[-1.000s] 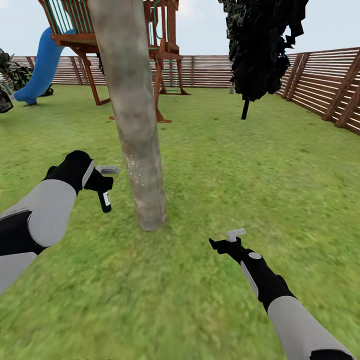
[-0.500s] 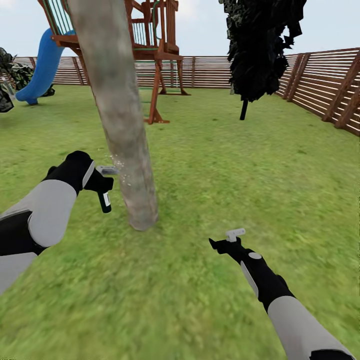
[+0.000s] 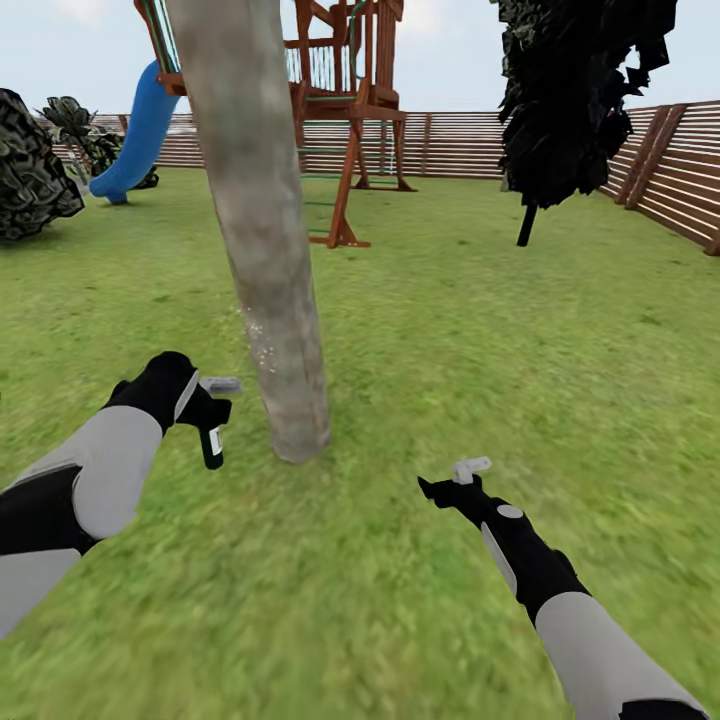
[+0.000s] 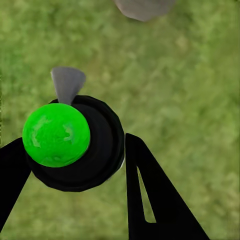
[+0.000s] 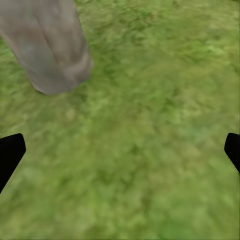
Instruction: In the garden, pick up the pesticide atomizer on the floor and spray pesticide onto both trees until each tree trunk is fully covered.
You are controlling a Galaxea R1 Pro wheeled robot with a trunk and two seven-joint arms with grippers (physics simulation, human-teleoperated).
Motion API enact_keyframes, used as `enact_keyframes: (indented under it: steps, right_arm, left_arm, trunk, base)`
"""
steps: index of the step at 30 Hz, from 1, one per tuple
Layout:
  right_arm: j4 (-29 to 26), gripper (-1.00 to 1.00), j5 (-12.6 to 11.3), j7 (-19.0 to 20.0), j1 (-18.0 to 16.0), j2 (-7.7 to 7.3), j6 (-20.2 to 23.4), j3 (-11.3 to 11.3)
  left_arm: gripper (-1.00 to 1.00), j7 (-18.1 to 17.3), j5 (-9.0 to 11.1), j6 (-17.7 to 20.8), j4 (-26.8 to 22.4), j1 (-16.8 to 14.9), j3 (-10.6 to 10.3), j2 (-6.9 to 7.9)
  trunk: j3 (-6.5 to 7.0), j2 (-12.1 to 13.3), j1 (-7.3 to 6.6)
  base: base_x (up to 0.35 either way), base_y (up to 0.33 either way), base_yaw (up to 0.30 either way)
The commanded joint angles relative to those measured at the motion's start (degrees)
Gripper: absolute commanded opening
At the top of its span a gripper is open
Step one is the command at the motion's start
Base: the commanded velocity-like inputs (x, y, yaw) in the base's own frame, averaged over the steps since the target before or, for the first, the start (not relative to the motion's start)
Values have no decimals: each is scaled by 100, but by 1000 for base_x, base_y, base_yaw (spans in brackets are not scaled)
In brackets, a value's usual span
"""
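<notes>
Head view: playset [image 3: 345, 120] behind trunk [image 3: 268, 260], conifer [image 3: 575, 100] maybe farther.

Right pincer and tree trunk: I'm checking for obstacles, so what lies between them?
Bare grass alone; the head view shows nothing between the right pincer and the tree trunk.

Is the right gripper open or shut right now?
Open: the right gripper shows its black fingertips far apart, only green grass between.

The left end effector [image 3: 212, 405] with the pesticide atomizer [image 3: 212, 446] has dropped lower beside the tree trunk [image 3: 268, 262].
</notes>
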Motion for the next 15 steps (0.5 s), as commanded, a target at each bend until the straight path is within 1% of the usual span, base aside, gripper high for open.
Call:
enact_keyframes:
  steps: [1, 4, 6, 9, 11, 12, 14, 15]
  right_arm:
    - [-13, 100, 21, 10, 0, -4, 30, 9]
    - [-13, 100, 21, 10, 0, -4, 30, 9]
    - [-12, 100, 21, 10, 0, -4, 30, 9]
    - [-19, 100, 21, 10, 0, -4, 30, 9]
    - [-20, 100, 19, 10, 0, -4, 30, 9]
    - [-20, 100, 19, 10, 0, -4, 30, 9]
    - [-21, 100, 20, 10, 0, -4, 30, 9]
    - [-21, 100, 21, 10, 0, -4, 30, 9]
  left_arm:
    - [-100, -39, -55, 15, -6, 5, 42, -6]
    - [-100, -39, -49, 14, 27, 18, 43, -7]
    - [-100, -39, -53, 14, 56, 55, 43, -7]
    - [-100, -51, -42, 9, 39, 245, 34, -7]
    - [-100, -68, -39, -16, 14, 402, 34, -7]
    - [-100, -66, -39, -101, 12, 446, 34, -7]
    - [-100, -45, -39, -512, 53, 479, 39, -7]
    - [-100, -40, -35, -635, 67, 485, 42, -7]
  trunk:
    - [-5, -2, 2]
    - [-5, -2, 2]
    - [-5, -2, 2]
    - [-5, -2, 2]
    - [-5, -2, 2]
    - [-5, -2, 2]
    - [-5, -2, 2]
    - [-5, -2, 2]
  base:
    - [236, -171, 46]
    - [222, -191, 10]
    - [122, -240, 1]
    - [25, -224, 0]
    - [2, -57, 0]
    - [1, -14, 0]
    - [0, -4, 0]
    - [0, 0, 0]
